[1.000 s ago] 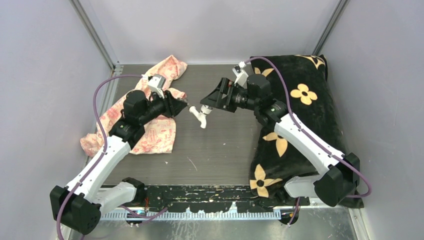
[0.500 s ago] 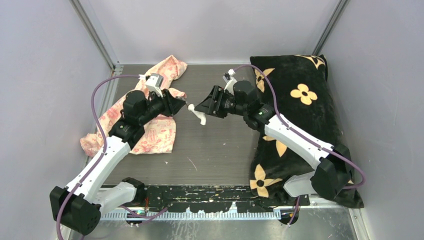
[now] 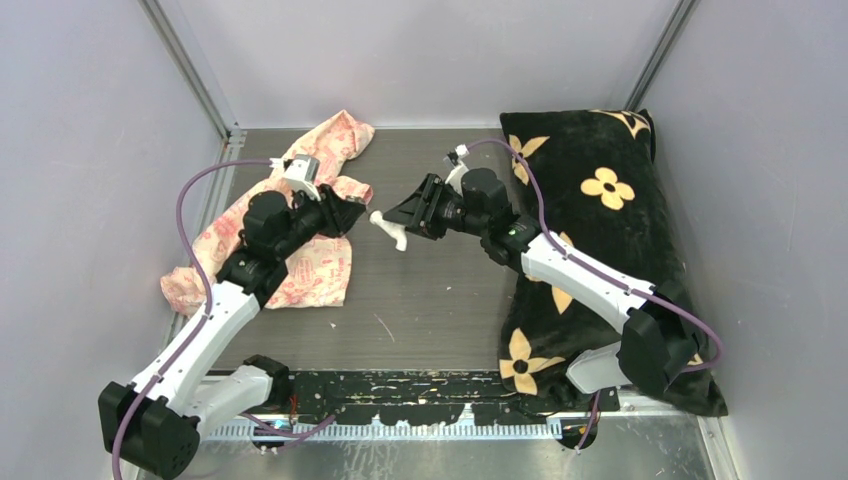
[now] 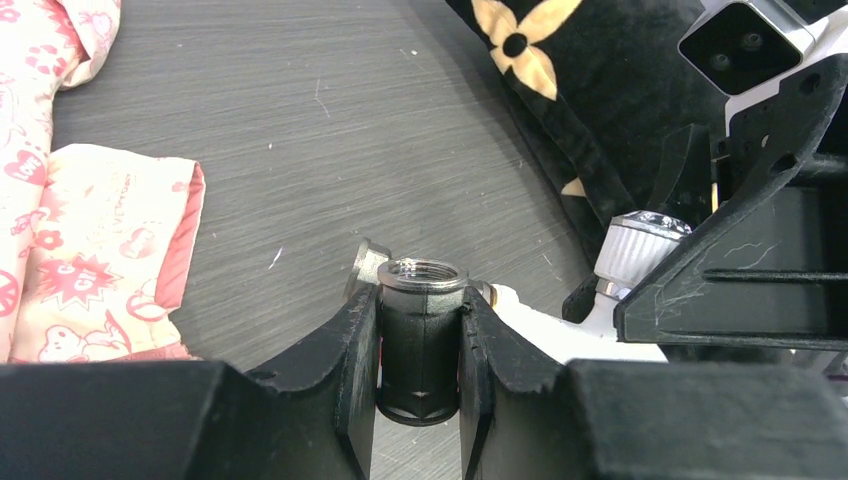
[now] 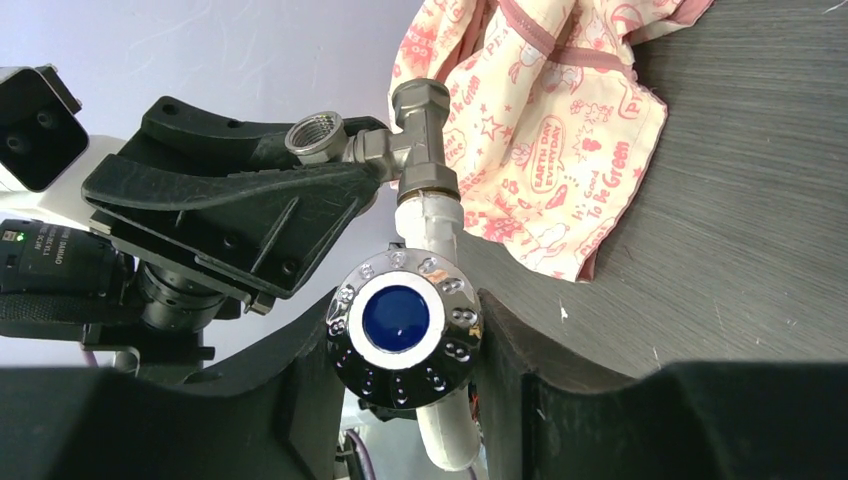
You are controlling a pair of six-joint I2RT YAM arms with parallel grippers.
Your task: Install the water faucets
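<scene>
We see the left gripper (image 3: pixel 355 213) clenched on the metal fitting (image 4: pixel 420 345). Both of its fingers press the fitting's dark body from either side, and the threaded silver mouth stands just above the fingertips, facing up in the wrist view. The same threaded opening on the fitting shows between that gripper's fingers in the right wrist view.

The white tap (image 5: pixel 430 225) is joined to the fitting and reaches from the left gripper's tips across to the right gripper (image 3: pixel 408 215), so both parts hang in the air between the two hands, above the table (image 3: pixel 430 300). The tap's round knob (image 5: pixel 403 318), chrome-rimmed with a blue centre, sits right between the right gripper's fingers. Both fingers lie against its rim, so we read this hand as grasping the tap by the knob. The white spout curves away below the knob, towards that hand's wrist.

Behind the left gripper lies a pink cloth (image 5: pixel 540 130) printed with "EARTH DAY EVERYDAY" and "Good To Be Green" among small red drawings. A strip of small white print on the left arm's dark housing is too small for us to read. Under the right arm lies a black cushion (image 3: pixel 600 180) with cream flowers, which bears no writing that we can make out.
</scene>
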